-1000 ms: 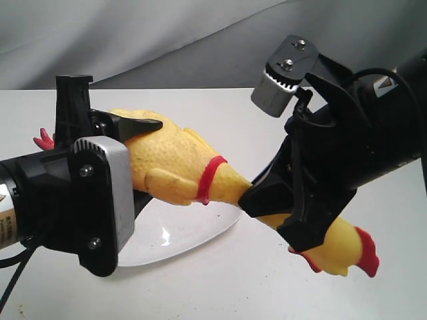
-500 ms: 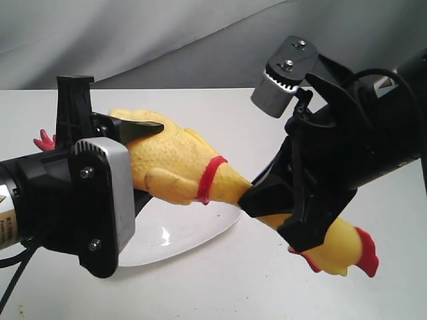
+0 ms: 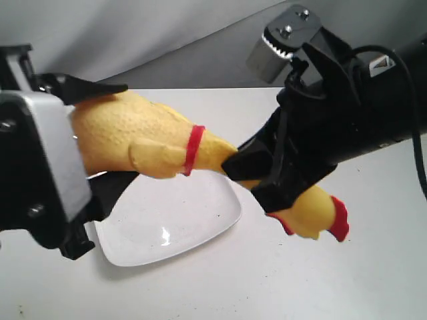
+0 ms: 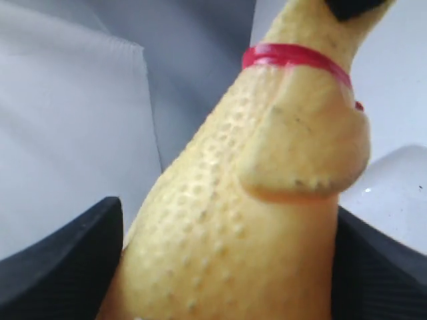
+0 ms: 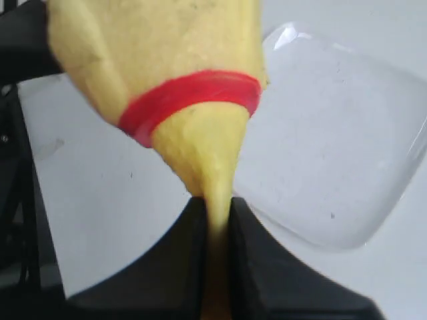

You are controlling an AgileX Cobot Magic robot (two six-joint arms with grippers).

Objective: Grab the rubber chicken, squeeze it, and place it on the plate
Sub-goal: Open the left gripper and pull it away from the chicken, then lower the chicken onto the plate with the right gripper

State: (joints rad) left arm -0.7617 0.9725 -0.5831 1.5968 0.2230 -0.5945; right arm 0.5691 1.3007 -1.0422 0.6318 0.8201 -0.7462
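The rubber chicken (image 3: 143,137) hangs in the air between my two arms, above the white plate (image 3: 173,223). My left gripper (image 3: 100,133) is opening around its plump yellow body (image 4: 233,227), a black finger on each side. My right gripper (image 3: 250,177) is shut on the thin neck (image 5: 213,193) just past the red collar band (image 3: 193,148). The head with its red comb (image 3: 339,220) sticks out beyond the right gripper. The plate (image 5: 333,153) lies on the table under the chicken. The red feet are hidden.
The white table (image 3: 320,280) runs under both arms. A grey cloth backdrop (image 3: 167,33) rises behind it. The left arm's camera housing (image 3: 40,167) fills the near left of the exterior view.
Both arms have shifted left and slightly up with the chicken between them. The left arm has come closer to the camera. The right grip holds; the left is opening.
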